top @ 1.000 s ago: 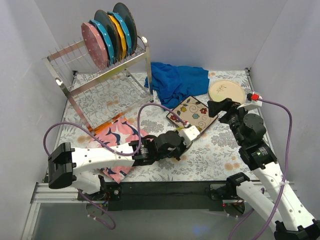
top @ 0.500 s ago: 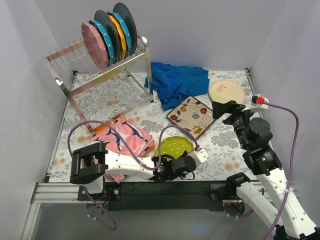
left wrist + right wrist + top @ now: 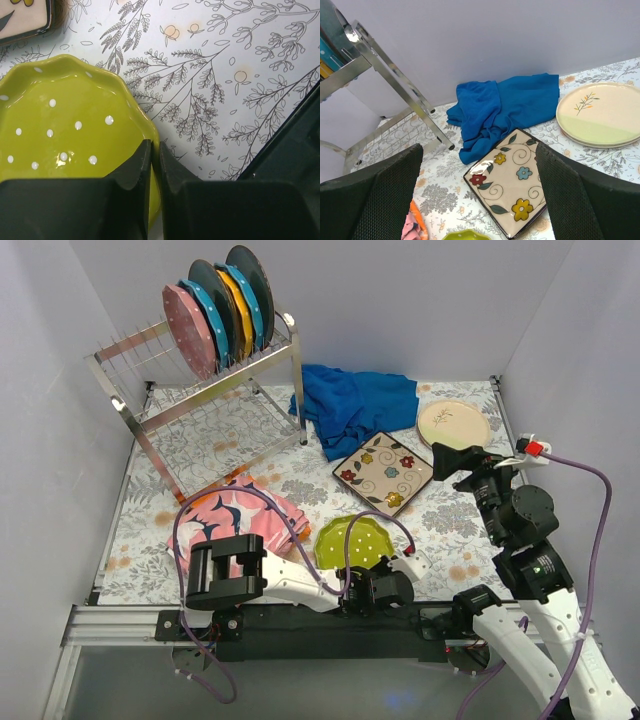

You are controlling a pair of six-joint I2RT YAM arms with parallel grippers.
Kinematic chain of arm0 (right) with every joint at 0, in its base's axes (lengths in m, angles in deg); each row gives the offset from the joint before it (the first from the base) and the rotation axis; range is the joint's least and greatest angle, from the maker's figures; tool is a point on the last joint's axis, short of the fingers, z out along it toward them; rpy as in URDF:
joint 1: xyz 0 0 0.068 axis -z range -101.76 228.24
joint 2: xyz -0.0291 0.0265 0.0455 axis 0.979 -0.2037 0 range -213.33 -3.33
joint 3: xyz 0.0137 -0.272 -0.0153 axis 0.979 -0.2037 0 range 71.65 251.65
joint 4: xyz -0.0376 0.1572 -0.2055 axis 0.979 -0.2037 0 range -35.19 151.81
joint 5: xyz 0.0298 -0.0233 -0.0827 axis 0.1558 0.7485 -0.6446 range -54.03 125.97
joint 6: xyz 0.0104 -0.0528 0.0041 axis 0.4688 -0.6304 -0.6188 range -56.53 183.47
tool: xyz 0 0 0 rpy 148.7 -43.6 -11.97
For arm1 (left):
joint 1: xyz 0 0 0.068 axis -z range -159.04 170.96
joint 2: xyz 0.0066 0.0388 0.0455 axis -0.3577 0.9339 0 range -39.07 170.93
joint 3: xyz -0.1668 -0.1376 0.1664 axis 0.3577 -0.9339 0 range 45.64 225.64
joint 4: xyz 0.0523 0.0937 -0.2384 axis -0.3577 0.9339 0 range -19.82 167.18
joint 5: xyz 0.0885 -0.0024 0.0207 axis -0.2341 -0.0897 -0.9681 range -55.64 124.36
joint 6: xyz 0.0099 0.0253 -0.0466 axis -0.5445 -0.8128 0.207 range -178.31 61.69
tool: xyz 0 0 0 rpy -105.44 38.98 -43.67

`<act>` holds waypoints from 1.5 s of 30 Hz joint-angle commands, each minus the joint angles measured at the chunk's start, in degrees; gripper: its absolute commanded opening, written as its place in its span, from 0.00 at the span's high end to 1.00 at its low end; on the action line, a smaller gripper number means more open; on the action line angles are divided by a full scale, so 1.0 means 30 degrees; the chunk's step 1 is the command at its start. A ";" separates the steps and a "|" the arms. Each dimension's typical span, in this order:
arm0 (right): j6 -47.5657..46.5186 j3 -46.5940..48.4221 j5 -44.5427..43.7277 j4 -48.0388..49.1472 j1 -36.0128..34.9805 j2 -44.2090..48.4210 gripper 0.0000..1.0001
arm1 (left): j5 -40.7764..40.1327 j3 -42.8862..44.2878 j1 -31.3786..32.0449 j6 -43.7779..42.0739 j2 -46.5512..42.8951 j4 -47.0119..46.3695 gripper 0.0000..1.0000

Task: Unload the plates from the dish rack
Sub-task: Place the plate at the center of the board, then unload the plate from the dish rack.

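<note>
The dish rack point(image 3: 215, 390) stands at the back left and holds several upright plates: pink dotted point(image 3: 188, 332), teal, dark and orange point(image 3: 240, 310). My left gripper point(image 3: 377, 568) is at the near edge, shut on the right rim of the yellow-green dotted plate point(image 3: 350, 538). In the left wrist view the jaws point(image 3: 155, 146) pinch that plate's rim point(image 3: 60, 120), and the plate lies flat at table level. My right gripper point(image 3: 452, 458) is open and empty, raised beside the square floral plate point(image 3: 385, 470). The right wrist view shows that plate point(image 3: 512, 187) between the open fingers point(image 3: 477, 148).
A cream round plate point(image 3: 453, 423) lies at the back right. A blue cloth point(image 3: 350, 405) lies crumpled behind the square plate. A pink patterned cloth point(image 3: 235, 520) lies near the rack's front leg. The rack's legs point(image 3: 400, 95) show in the right wrist view.
My left arm has come down and slightly toward the near edge, lowering the yellow-green plate to the front of the table. My right gripper has drifted slightly right.
</note>
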 commanded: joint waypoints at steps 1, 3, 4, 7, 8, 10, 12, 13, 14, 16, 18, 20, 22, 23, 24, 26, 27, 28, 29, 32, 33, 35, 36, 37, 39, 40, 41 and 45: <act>-0.0167 0.0133 0.0229 0.0299 0.0071 -0.0186 0.02 | 0.0331 0.0011 0.0144 0.1198 0.0862 0.0298 1.00; -0.0137 0.0075 0.0405 0.0298 0.0042 -0.0216 0.02 | 0.0155 -0.0193 0.0144 0.1520 0.0862 0.0327 1.00; -0.0166 0.0075 0.0492 0.0270 0.0042 -0.0187 0.02 | 0.0155 -0.0369 0.0144 0.1841 0.0775 0.0298 1.00; -0.0225 -0.0159 0.0727 0.0298 0.0042 -0.0099 0.02 | 0.0330 -0.0633 0.0144 0.2077 0.0687 0.0327 1.00; -0.0254 -0.0218 0.0786 0.0270 0.0042 -0.0099 0.02 | 0.0447 -0.0634 0.0115 0.2310 0.0542 0.0327 0.96; -0.0108 -0.0422 0.1049 0.0415 0.0043 -0.0215 0.02 | 0.0770 -0.0838 0.0144 0.2487 0.0307 0.0357 0.90; -0.0079 -0.0482 0.1546 0.0474 0.0071 -0.0507 0.02 | 0.0829 -0.0927 0.0144 0.2693 -0.0074 0.0356 0.82; -0.0108 -0.0540 0.1664 0.0445 0.0043 -0.0625 0.02 | 0.0800 -0.0956 0.0144 0.2693 -0.0220 0.0328 0.73; -0.0224 -0.0570 0.1926 0.0474 0.0042 -0.0713 0.02 | 0.0770 -0.1014 0.0144 0.2693 -0.0512 0.0327 0.69; -0.0371 -0.0716 0.2162 0.0445 0.0071 -0.0860 0.02 | 0.0567 -0.1044 0.0144 0.2693 -0.0864 0.0211 0.64; -0.0518 -0.0979 0.2456 0.0329 0.0043 -0.0861 0.02 | 0.0477 -0.1102 0.0144 0.2577 -0.1448 0.0094 0.58; -0.0519 -0.1474 0.2834 0.0270 0.0071 -0.0802 0.02 | 0.0127 -0.1073 0.0144 0.2489 -0.1889 -0.0053 0.54; -0.0518 -0.1741 0.2838 0.0240 0.0043 -0.0831 0.02 | -0.0078 -0.0986 0.0144 0.2401 -0.2650 -0.0112 0.40; -0.0460 -0.1829 0.2634 0.0211 0.0042 -0.0860 0.02 | 0.0008 -0.1015 0.0057 0.2313 -0.2885 -0.0170 0.37; -0.0489 -0.1859 0.2545 0.0124 0.0042 -0.0861 0.02 | 0.0182 -0.1073 -0.0031 0.2255 -0.3120 -0.0142 0.33; -0.0314 -0.1830 0.2602 0.0093 0.0042 -0.0861 0.02 | 0.1057 -0.1161 -0.0497 0.2137 -0.3910 -0.0872 0.32; -0.0255 -0.1801 0.2748 0.0064 0.0042 -0.0861 0.02 | 0.1324 -0.1248 -0.0675 0.2079 -0.4203 -0.1019 0.32; -0.0197 -0.1829 0.2778 0.0064 0.0042 -0.0890 0.02 | 0.1559 -0.1394 -0.0908 0.2020 -0.4757 -0.1136 0.32; -0.0225 -0.1859 0.2662 0.0093 0.0042 -0.0948 0.02 | 0.1706 -0.1454 -0.1317 0.1991 -0.5140 -0.1109 0.32; -0.0021 -0.2501 0.2078 0.0298 0.0042 -0.1503 0.02 | 0.1679 -0.2038 -0.1846 0.1844 -0.6978 -0.1137 0.31; 0.0067 -0.2678 0.2046 0.0444 0.0100 -0.1766 0.02 | 0.1678 -0.2330 -0.1964 0.1844 -0.7511 -0.1138 0.31; 0.0213 -0.3147 0.2192 0.0678 0.0101 -0.2031 0.02 | 0.1795 -0.3439 -0.2431 0.2047 -0.8887 -0.1225 0.31; 0.0272 -0.3148 0.2396 0.0795 0.0130 -0.2381 0.02 | 0.1825 -0.3794 -0.2579 0.2165 -1.0402 -0.1225 0.32; 0.0331 -0.3148 0.2456 0.0797 0.0159 -0.2587 0.02 | 0.1854 -0.4175 -0.2784 0.2253 -1.1142 -0.1254 0.32; 0.0564 -0.3206 0.2718 0.0855 0.0189 -0.2909 0.03 | 0.2000 -0.5231 -0.3544 0.2487 -1.3680 -0.1284 0.31; 0.0740 -0.3294 0.2836 0.0942 0.0218 -0.2940 0.03 | 0.2494 -0.5495 -0.3866 0.2517 -1.4452 -0.1313 0.31; 0.0886 -0.3875 0.3359 0.1175 0.0189 -0.2970 0.03 | 0.2644 -0.5642 -0.4537 0.2518 -1.5359 -0.1313 0.31; 0.1327 -0.5515 0.4944 0.3514 0.0247 -0.3116 0.04 | 0.1857 -0.4539 -0.5188 0.1232 -1.8177 -0.1022 0.32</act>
